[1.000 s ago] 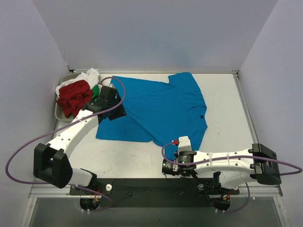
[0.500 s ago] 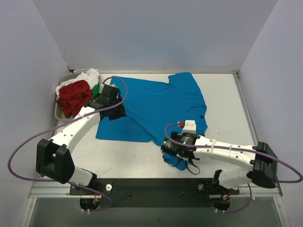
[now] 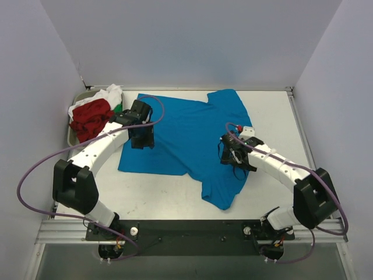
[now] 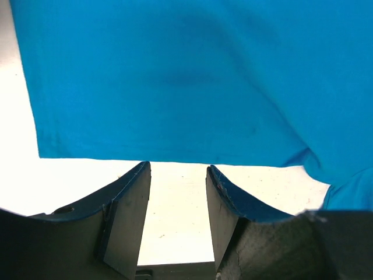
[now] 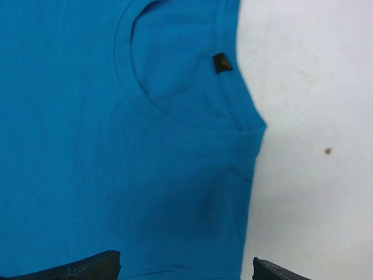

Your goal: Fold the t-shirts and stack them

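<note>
1. The blue t-shirt point(image 3: 192, 134) lies spread across the middle of the table point(image 3: 157, 192). Its collar is toward the right arm, and one sleeve trails off toward the near edge.
2. The left gripper point(image 4: 178, 175) hangs over the shirt's left part. Its fingers stand apart with only bare table between them, and the shirt's near edge is just ahead of the tips.
3. The right gripper point(image 5: 185, 265) hovers above the collar end with its fingers spread wide. It holds nothing.
4. The other shirts, red point(image 3: 90, 116), white point(image 3: 108, 93) and green point(image 3: 118, 109), sit heaped in the grey tray point(image 3: 71, 140) at the far left (not folded yet, as far as I can see).
5. To my eye the step in hand is taking hold of the blue shirt for its first fold.
   - Each gripper would do well to come down right at an edge, so that one finger slides under the cloth and both layers are pinched.
   - The two should lift together and keep the fabric taut between them, or the middle will sag and crease.
   - The trailing near sleeve looks a little rumpled, so I would tuck it in before folding over it.
6. The only label is a small black tag point(image 5: 221, 62) inside the collar. Whatever is on it is too small to read, and I see no other writing or brand.
</note>
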Available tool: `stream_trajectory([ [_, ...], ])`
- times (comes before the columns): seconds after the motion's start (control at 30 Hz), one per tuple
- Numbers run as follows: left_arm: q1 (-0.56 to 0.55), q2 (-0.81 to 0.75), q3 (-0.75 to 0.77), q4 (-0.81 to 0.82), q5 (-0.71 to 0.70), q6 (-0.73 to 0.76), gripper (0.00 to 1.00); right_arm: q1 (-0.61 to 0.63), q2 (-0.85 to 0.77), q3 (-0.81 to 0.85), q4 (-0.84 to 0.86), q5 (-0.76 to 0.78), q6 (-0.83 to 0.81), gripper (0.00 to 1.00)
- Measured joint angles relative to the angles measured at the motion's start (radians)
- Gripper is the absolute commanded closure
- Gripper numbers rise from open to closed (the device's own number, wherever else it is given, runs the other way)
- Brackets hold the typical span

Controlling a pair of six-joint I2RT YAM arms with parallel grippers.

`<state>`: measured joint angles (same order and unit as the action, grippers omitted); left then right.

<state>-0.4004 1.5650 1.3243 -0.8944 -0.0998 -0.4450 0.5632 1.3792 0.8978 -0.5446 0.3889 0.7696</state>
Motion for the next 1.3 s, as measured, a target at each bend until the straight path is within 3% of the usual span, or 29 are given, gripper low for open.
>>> stream_trajectory([
  [0.4, 0.0, 0.01, -0.1, -0.031, -0.001, -0.001, 0.46, 0.034, 0.11, -0.047, 0.115, -0.131, -0.051, 0.05],
  [0.67, -0.002, 0.19, -0.103, -0.029, -0.05, -0.055, 0.46, 0.019, 0.167, -0.058, 0.164, -0.165, -0.069, 0.05],
  [0.87, -0.002, 0.27, -0.107, 0.0, -0.051, -0.108, 0.46, -0.002, 0.156, -0.098, 0.206, -0.187, -0.068, 0.05],
  [1.3, -0.003, 0.259, -0.149, 0.084, -0.033, -0.176, 0.46, -0.125, 0.065, -0.195, 0.265, -0.249, -0.057, 0.05],
])
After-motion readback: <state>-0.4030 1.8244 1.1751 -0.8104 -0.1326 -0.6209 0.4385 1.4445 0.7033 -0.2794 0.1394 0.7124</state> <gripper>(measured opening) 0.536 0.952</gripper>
